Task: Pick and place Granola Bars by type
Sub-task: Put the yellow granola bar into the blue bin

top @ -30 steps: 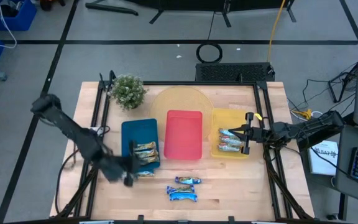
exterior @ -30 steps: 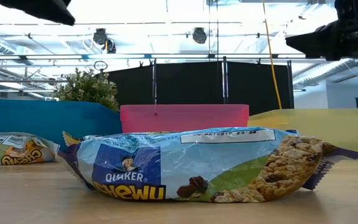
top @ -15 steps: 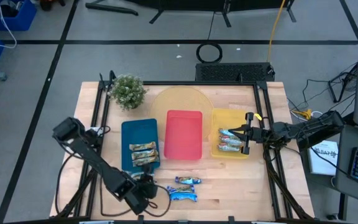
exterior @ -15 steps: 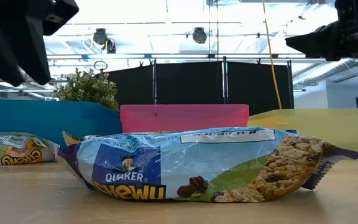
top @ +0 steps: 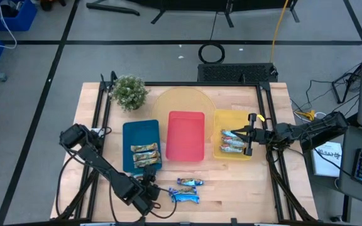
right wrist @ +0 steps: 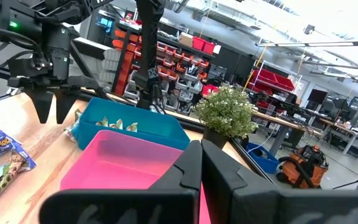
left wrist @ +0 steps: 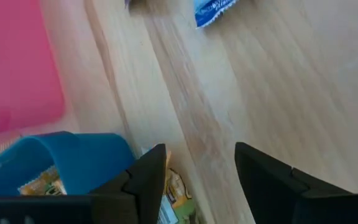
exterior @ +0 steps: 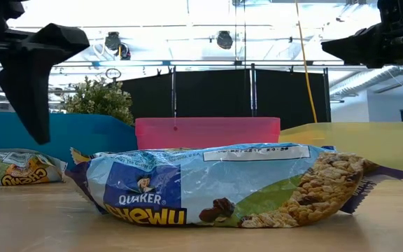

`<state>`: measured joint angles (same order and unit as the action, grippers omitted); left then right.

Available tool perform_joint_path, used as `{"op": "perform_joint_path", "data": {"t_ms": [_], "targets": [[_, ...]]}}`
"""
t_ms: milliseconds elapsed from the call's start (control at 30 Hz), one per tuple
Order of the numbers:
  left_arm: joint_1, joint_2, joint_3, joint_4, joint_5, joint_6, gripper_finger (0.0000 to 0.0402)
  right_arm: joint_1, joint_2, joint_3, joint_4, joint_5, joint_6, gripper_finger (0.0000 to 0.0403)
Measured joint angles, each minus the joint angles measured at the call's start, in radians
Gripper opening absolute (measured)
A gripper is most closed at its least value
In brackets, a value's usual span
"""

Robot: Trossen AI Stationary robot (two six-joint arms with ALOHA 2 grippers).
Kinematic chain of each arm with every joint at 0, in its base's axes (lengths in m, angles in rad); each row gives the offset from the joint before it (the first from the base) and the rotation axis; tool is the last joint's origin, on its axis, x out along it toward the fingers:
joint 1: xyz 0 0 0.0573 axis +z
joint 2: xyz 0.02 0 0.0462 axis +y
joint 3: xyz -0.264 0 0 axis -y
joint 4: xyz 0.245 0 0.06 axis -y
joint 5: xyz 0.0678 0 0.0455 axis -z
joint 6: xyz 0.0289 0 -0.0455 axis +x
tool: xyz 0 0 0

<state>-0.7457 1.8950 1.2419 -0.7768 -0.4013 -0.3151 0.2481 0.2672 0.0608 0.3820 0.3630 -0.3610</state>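
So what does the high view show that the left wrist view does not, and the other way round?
Only the high view shows the yellow tray with its bars, the plant and the right gripper. Only the left wrist view shows, close up, the left gripper with its fingers open above the wood. Both show the blue tray, the red tray and a blue-wrapped bar.

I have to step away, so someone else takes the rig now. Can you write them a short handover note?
Left gripper: open, empty, low over the table's front beside the blue tray.
Right gripper: shut, empty, above the yellow tray.
Done: three tan-gold bars in the blue tray, silvery-teal bars in the yellow tray.
Left: three blue bars on the table in front of the empty red tray, and one tan-gold bar on the table by the blue tray.
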Motion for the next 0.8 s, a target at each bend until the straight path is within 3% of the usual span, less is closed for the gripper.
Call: {"op": "perform_joint_path", "data": {"t_ms": [467, 800], "targets": [[0.048, 0.003, 0.000, -0.009, -0.005, 0.025, 0.0163, 0.000, 0.000, 0.000, 0.000, 0.001, 0.000, 0.0000], [0.052, 0.003, -0.033, -0.036, 0.013, 0.023, 0.0161, 0.000, 0.000, 0.000, 0.000, 0.001, 0.000, 0.0000]]}}
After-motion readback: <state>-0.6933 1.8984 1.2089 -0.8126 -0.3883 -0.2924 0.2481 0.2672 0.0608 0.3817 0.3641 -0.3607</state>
